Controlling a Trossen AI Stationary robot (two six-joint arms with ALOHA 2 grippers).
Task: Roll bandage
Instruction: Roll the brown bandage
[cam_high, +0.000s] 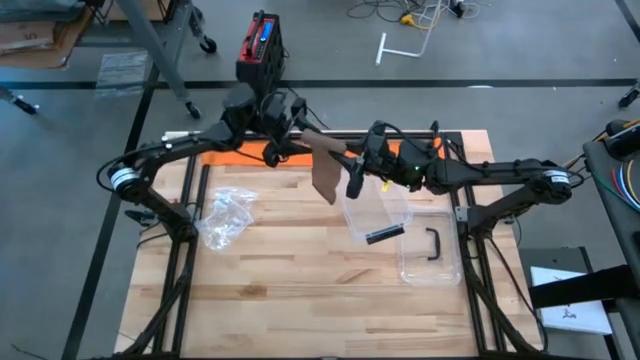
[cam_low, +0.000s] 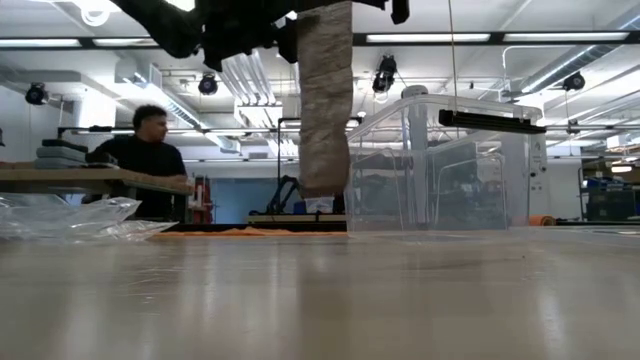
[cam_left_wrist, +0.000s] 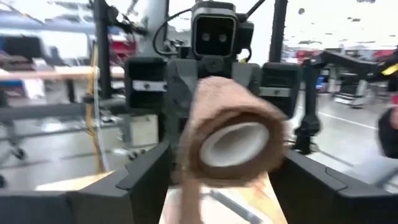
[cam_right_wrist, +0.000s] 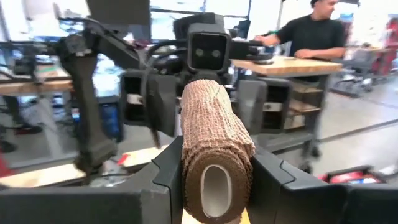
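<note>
Above the table's far edge:
right gripper: clamps the bandage roll, steadying it for winding.
left gripper: jaws wide around the roll, regripping.
loose tail: hangs free, still unwound.

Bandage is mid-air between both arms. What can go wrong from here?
1. The left hand looks open around the bandage roll, so only the right hand clamps it; the roll may slip.
2. The loose tail hangs free and may unwind further.
3. It hangs beside the clear bin and might snag it.
</note>
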